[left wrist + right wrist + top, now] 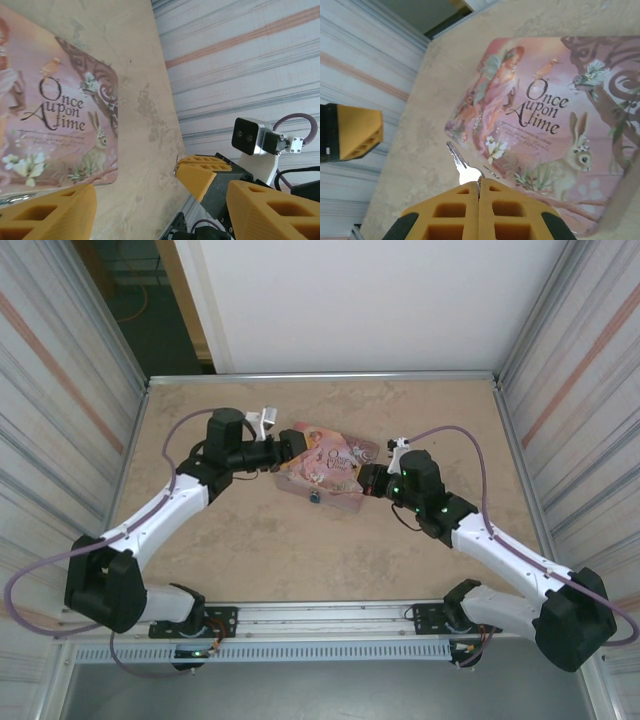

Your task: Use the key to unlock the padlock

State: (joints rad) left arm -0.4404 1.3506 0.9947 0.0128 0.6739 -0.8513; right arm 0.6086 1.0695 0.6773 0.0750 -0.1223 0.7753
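Pink illustrated tin (545,125), silver key (462,166), blue padlock (315,497)

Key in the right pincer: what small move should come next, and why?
Probably bring the two pincers together over the tin, so the left can take or turn the key; the small blue padlock sits at the tin's near edge in the top view. The key is clamped with its blade free, but it points over the table beside the tin, not at the padlock. The left pincer is open at the tin's left side.
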